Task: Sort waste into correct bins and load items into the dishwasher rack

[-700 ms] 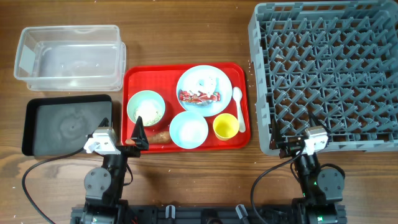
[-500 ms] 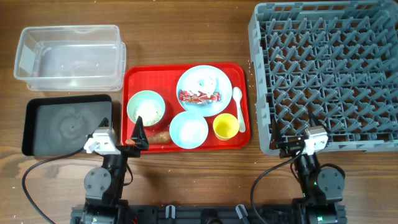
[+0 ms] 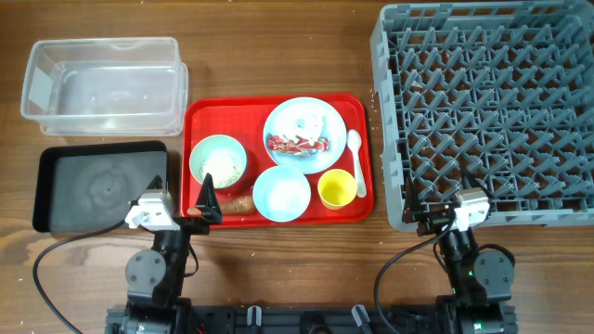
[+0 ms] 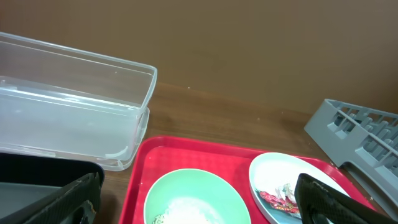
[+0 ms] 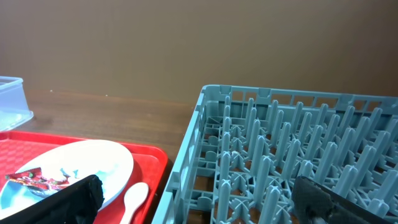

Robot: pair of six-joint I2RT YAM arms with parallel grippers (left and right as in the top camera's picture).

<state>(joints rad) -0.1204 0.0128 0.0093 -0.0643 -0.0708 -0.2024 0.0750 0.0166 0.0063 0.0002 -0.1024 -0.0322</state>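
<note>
Left claw point(image 3: 182, 188) and right claw point(image 3: 440, 190) gape empty, frame bottom. Crumpled wrapper point(image 3: 297, 144) lies on the white plate point(image 3: 302, 113), frame centre. We judge it light, soft, crinkly; pinch its middle.

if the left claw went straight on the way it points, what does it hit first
Can't be sure: the wrist view shows the pale green bowl on the red tray centred between the left claw's fingers. Height is unclear though, so whether the claw would hit it or anything else can't be told.
</note>
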